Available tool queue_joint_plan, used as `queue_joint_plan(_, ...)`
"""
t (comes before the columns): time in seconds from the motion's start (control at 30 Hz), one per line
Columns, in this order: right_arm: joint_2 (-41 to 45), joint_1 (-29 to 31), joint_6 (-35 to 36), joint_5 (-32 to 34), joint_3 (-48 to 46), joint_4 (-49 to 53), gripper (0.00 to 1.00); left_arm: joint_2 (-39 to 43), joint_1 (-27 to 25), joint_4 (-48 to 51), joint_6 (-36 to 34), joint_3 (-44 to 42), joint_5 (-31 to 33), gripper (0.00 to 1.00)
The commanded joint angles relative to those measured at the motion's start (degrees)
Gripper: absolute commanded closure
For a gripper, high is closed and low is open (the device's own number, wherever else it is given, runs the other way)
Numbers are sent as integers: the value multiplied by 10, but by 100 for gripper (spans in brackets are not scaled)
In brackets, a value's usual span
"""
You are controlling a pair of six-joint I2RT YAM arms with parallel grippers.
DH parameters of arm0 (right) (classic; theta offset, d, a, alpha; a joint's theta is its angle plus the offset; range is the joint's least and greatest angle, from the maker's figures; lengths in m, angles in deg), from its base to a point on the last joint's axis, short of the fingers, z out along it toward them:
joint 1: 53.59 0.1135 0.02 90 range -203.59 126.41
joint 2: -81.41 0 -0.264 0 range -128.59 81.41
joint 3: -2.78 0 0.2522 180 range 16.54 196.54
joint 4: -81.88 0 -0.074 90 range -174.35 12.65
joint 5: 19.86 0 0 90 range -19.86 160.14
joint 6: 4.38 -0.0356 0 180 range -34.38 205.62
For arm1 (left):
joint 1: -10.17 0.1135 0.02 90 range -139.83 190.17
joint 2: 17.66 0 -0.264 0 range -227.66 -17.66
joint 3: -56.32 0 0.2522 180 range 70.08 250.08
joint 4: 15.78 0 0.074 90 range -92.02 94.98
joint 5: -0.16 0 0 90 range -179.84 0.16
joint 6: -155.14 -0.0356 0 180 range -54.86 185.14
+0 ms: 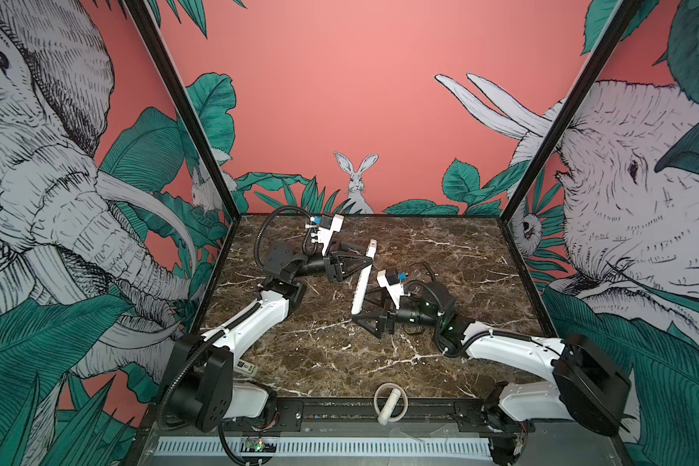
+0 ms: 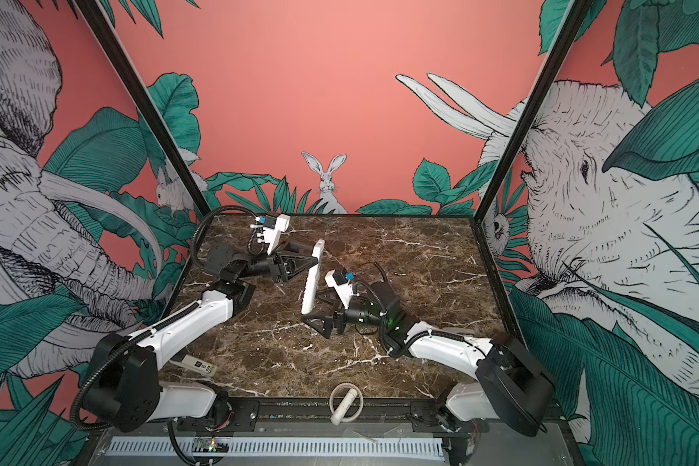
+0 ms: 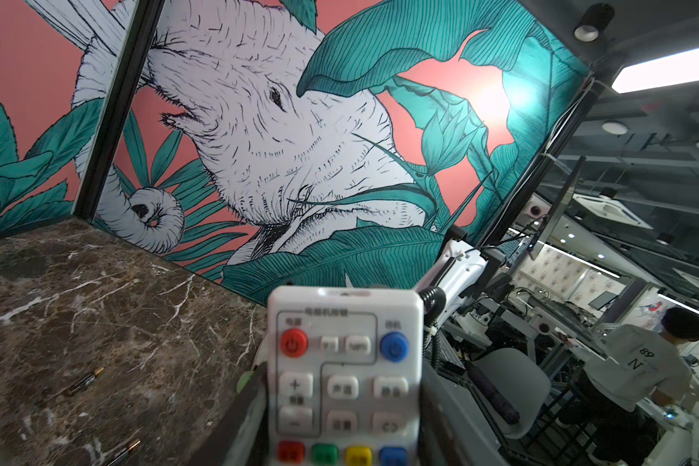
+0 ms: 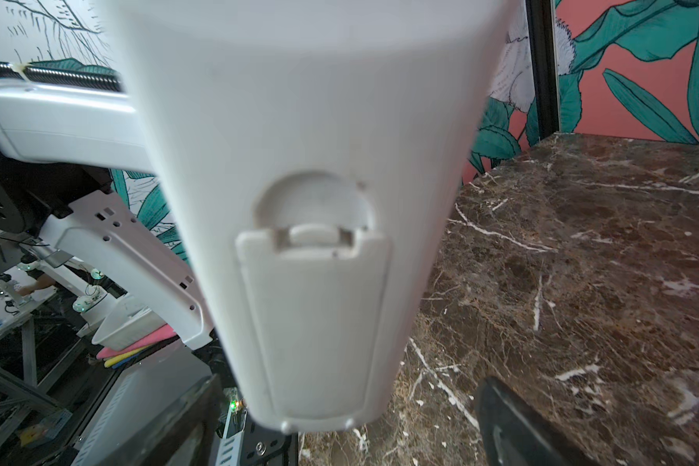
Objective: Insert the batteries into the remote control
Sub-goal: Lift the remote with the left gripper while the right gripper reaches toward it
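Note:
The white remote control (image 1: 362, 286) hangs tilted above the marble table, long axis running front to back. My left gripper (image 1: 367, 262) is shut on its far part, and the left wrist view shows its button face (image 3: 344, 363) between the fingers. My right gripper (image 1: 360, 304) stands open around its near end, with a gap beside the right finger (image 4: 513, 419). The plain back (image 4: 299, 121) faces the right wrist camera, battery cover (image 4: 315, 322) closed. Two batteries (image 3: 85, 379) (image 3: 126, 450) lie on the table, and one battery (image 2: 400, 273) shows right of the arms.
A white cylinder with a ring (image 1: 388, 403) lies at the table's front edge (image 1: 340, 397). A black cable (image 1: 424, 268) loops in the air behind the right wrist. A white labelled strip (image 1: 246, 368) lies under the left arm. Patterned walls close off three sides.

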Motion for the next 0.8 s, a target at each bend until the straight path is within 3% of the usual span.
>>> queue_joint_plan(0.0,-12,4,-19,10,18,-109,9,-5,5,-119,80,-8,-7,69)
queue_joint_plan(0.13,-24,5,-33,21,14,-155,19,-1,5,-112,74,-13,-7,69)
queue_joint_plan(0.33,-28,6,-34,33,17,-159,45,15,7,-67,39,-19,-7,69)
queue_joint_plan(0.5,-21,7,-25,61,23,-106,60,25,8,-6,-6,-22,-9,65)
queue_joint_plan(0.77,9,7,-6,97,27,-8,70,66,19,268,-191,-3,27,13)
